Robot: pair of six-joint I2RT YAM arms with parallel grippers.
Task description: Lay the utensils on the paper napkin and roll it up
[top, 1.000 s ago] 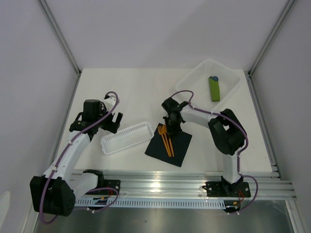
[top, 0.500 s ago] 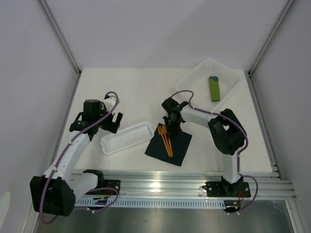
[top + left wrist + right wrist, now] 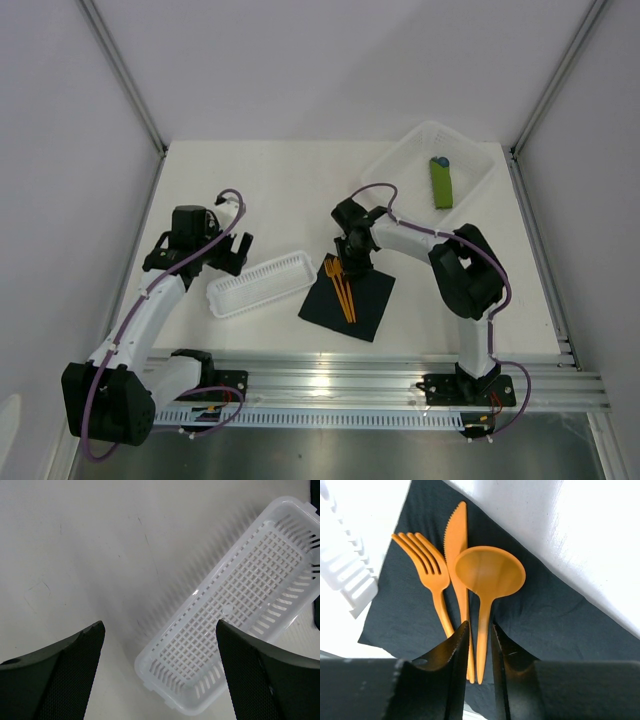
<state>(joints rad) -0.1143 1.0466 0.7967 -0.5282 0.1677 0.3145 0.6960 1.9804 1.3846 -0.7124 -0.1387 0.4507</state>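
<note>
Three orange utensils lie side by side on the black paper napkin (image 3: 372,298) (image 3: 545,620): a fork (image 3: 427,565), a knife (image 3: 456,530) and a round-bowled spoon (image 3: 490,572), seen from above as a small orange cluster (image 3: 342,290). My right gripper (image 3: 348,260) (image 3: 480,627) hangs just over the handles, its jaws a narrow gap apart with the spoon's handle lying loose between them, touching neither finger. My left gripper (image 3: 197,265) (image 3: 160,630) is wide open and empty above the table, over the near end of a white slotted basket (image 3: 240,595).
The long white basket (image 3: 260,283) (image 3: 345,575) lies just left of the napkin, its end close to the napkin's corner. A larger white tray (image 3: 395,158) at the back right holds a green rolled bundle (image 3: 441,182) with a blue tip.
My right gripper's jaws have parted a little and it has shifted slightly away from the utensils, leaving the spoon on the napkin. The left arm has not moved.
</note>
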